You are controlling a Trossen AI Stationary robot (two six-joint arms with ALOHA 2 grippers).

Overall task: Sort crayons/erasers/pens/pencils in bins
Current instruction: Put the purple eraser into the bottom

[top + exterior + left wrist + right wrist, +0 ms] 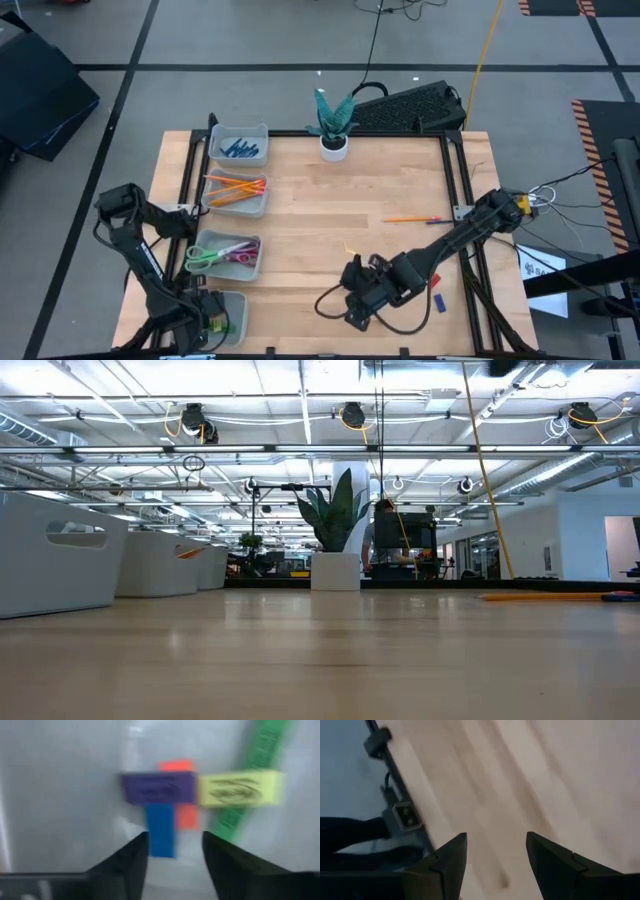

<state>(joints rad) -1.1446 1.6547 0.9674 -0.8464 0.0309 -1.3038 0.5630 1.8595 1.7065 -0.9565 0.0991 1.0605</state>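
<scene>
Currently the left gripper (173,851) hangs open and empty over the eraser bin (228,312), nearest the bench (330,215) front edge, above purple (159,787), blue (161,829), red (183,795), yellow (239,789) and green (252,775) erasers. Right of that bin, the right gripper (496,854) hangs open and empty over bare wood. One pencil (412,218) lies farther right.

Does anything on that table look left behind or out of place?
Yes. A long orange pencil and a small blue eraser lie loose on the wooden table, right side, while similar items sit in the pale grey-blue bins on the left.
</scene>
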